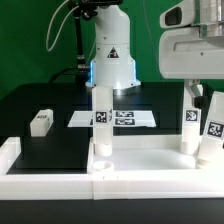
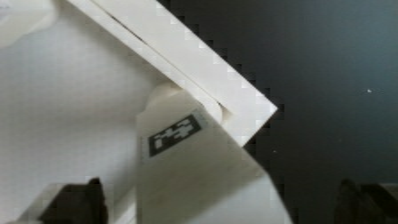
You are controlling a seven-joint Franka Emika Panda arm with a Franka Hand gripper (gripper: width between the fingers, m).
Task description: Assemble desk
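The white desk panel [image 1: 130,165] lies at the front of the black table. Three leg blocks stand on it, the rightmost leaning: one left of middle [image 1: 100,120] and two at the exterior view's right [image 1: 190,125] [image 1: 213,130]. A fourth leg block [image 1: 40,122] lies loose on the table at the exterior view's left. My gripper [image 1: 197,97] is around the top of the rightmost leg. In the wrist view a tagged leg [image 2: 187,140] stands at the panel's corner [image 2: 107,90] between my dark fingertips [image 2: 75,202]. There are gaps on both sides of the leg, so my gripper [image 2: 217,205] is open.
The marker board [image 1: 120,118] lies flat on the table in front of the robot base [image 1: 110,50]. Long white bars [image 1: 10,150] edge the table at the front and at the exterior view's left.
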